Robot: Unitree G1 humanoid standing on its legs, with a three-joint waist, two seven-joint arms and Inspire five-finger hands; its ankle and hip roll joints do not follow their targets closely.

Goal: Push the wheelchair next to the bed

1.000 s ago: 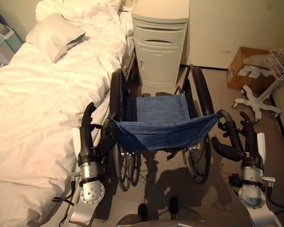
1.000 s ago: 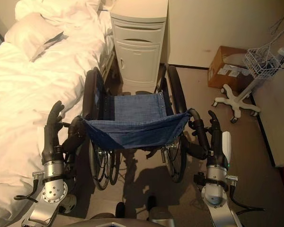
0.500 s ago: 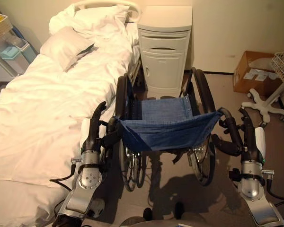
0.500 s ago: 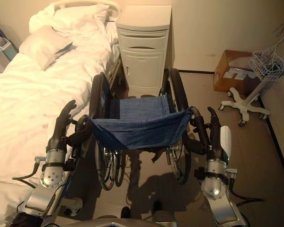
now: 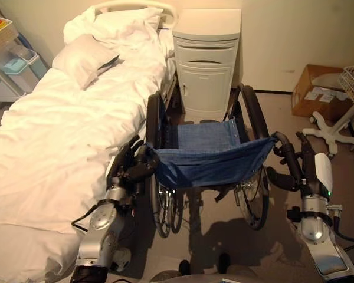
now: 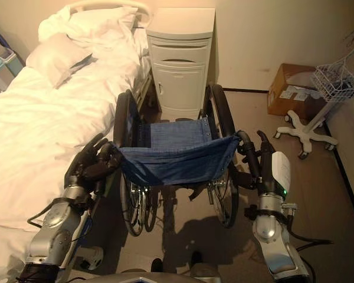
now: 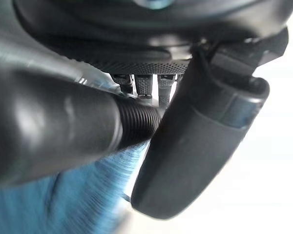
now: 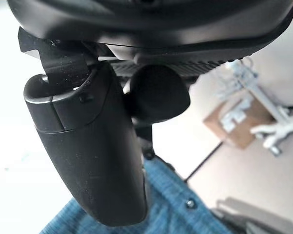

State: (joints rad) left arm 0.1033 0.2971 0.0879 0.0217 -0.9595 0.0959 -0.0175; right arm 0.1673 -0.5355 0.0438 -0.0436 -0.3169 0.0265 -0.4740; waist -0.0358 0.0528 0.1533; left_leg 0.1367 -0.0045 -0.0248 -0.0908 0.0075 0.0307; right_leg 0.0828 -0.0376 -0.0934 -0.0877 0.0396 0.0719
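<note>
you're looking at one wheelchair (image 5: 209,154) standing just beside one bed (image 5: 59,130), its front facing one bedside cabinet (image 5: 205,59). your left robot hand (image 5: 130,167) is curling round the left push handle (image 5: 146,167). your right robot hand (image 5: 304,171) is lying along the right push handle (image 5: 284,154); you cannot tell whether it is clamping. two pillows (image 5: 85,57) are lying at the bed's head, and one cardboard box (image 5: 314,89) is sitting by the wall.

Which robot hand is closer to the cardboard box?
The right hand. It is at the wheelchair's right handle, with the cardboard box ahead on that side. The left hand is beside the bed.
</note>
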